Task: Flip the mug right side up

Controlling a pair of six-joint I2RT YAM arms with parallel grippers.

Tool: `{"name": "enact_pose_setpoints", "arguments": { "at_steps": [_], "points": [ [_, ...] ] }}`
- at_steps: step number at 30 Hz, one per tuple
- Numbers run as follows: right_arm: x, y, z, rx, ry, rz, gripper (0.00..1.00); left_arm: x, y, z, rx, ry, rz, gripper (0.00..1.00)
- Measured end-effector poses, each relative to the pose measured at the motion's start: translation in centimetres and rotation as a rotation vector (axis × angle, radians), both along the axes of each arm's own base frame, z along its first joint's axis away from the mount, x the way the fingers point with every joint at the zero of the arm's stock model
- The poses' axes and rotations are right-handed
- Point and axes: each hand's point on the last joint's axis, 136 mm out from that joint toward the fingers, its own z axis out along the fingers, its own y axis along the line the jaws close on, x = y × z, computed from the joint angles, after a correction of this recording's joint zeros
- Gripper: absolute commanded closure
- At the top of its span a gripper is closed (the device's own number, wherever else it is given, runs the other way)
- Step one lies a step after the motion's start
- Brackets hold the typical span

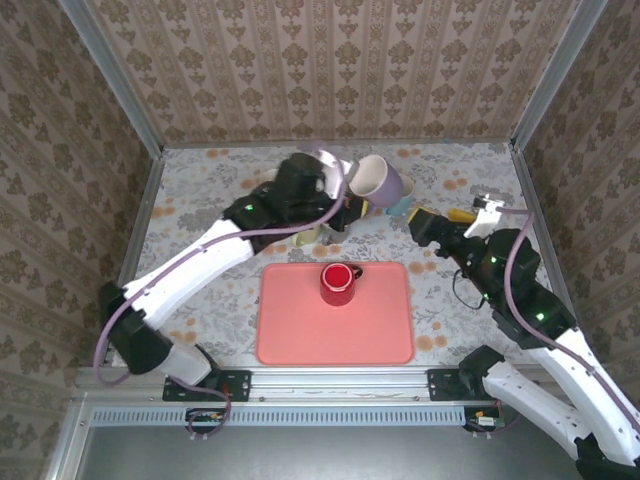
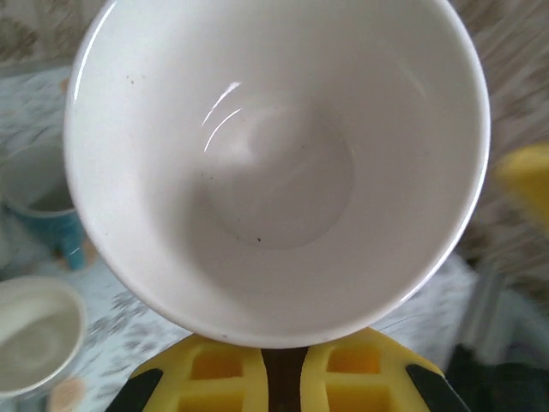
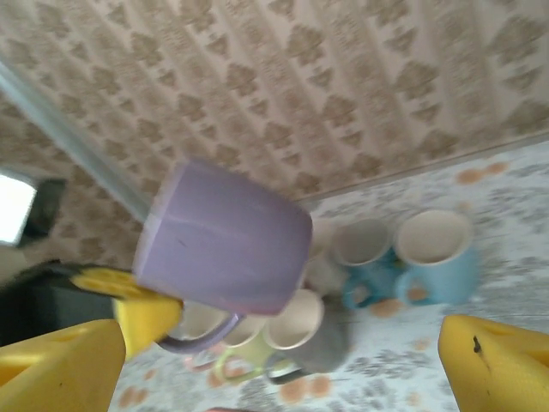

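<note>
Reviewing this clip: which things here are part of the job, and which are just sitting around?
In the job:
- purple mug, held off the table, tilted
- left tool, shut on it
- right tool, open, close by

Lying about:
- red mug on the pink tray
- blue mugs on the table
- pale mugs beside them

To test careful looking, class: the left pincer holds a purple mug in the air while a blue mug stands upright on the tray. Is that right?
One slip: it is a red mug that stands upside down on the tray, not a blue one; the top external view shows it. The left pincer does hold the purple mug in the air.
</note>
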Motion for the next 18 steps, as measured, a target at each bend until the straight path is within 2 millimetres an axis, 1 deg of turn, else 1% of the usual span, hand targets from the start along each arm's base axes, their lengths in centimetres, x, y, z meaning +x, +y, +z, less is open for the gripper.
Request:
{"name": "enact_pose_setpoints", "arguments": {
  "at_steps": [1,4,6,8,10,18],
  "points": [
    [-0.3,-0.8,0.2,-0.022,-0.003,-0.027,0.04,0.3,-0.6,-1.9,0.076,0.001,0.007,1.00],
    [-1.0,-2.1,0.2,-0.074,-0.008,-0.071,0.03,1.1,-1.8,-6.7,0.246,0.014,0.018,1.00],
    [-1.3,-2.6,-0.2,-0.103,0.000,-0.085,0.03,1.3,-2.2,-9.5,0.338,0.024,0.021,1.00],
    [-1.4,-2.9,-0.5,-0.127,0.007,-0.094,0.03,1.7,-2.4,-11.6,0.401,0.033,0.030,1.00],
    [-1.6,-3.1,-0.6,-0.144,0.007,-0.097,0.03,2.0,-2.6,-13.1,0.445,0.039,0.040,1.00],
    [-2.4,-3.6,-1.3,-0.176,-0.006,-0.094,0.02,3.5,-2.8,-16.4,0.512,0.057,0.102,1.00]
  ]
}}
